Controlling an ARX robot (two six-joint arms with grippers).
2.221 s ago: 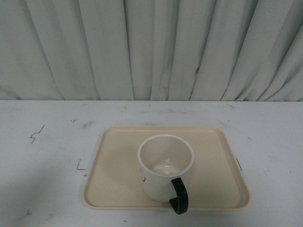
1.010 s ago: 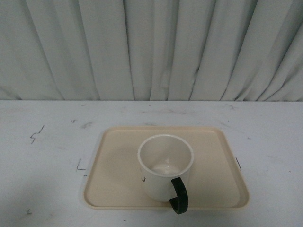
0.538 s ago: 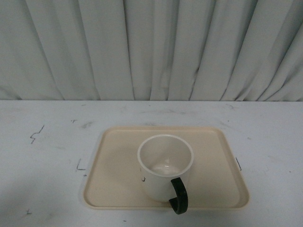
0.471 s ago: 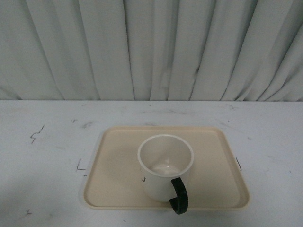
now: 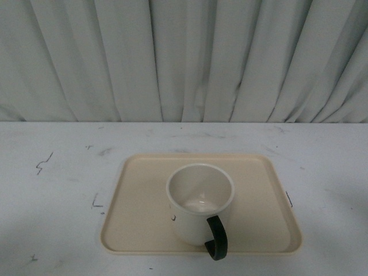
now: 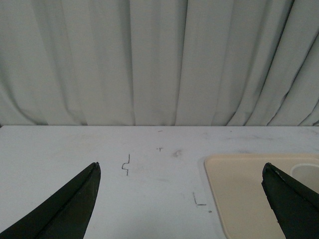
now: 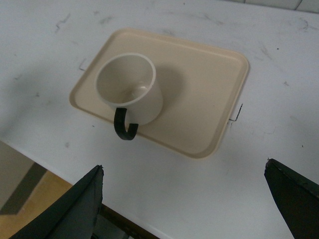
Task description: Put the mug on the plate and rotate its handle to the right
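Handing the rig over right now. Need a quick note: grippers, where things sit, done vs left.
Left gripper: open, empty, aimed at the table left of the plate.
Right gripper: open, empty, above the table, looking down on the mug.
Mug: upright on the plate, neither gripper touching it.
Handle: points toward the robot, overhanging the plate's near rim.
Done: mug on plate.
Left: turn the mug so the handle faces right.
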